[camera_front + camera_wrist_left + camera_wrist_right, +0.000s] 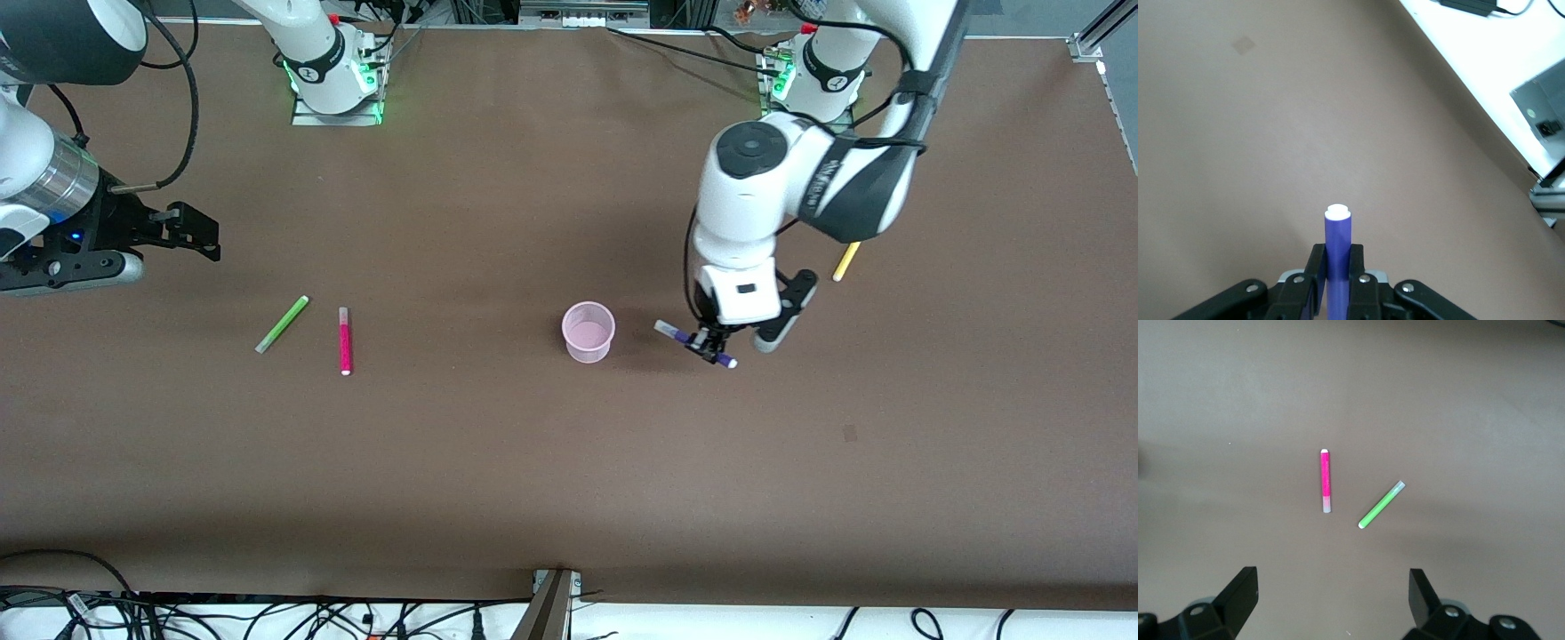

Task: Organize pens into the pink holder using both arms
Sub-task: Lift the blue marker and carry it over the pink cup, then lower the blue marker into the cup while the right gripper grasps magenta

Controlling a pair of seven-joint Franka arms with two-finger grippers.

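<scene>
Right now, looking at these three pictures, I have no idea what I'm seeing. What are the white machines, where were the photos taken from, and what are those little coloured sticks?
They are two white jointed robot arms at a brown table. The wide picture looks down from across it; the others come from cameras on each wrist. The left claw is shut on a slim dark purple marker pen, beside a small pale pink translucent cup. The right claw waits open above a light green marker pen and a magenta-pink marker pen lying near each other. A yellow marker pen lies toward the left arm's end, partly hidden by that arm.
</scene>
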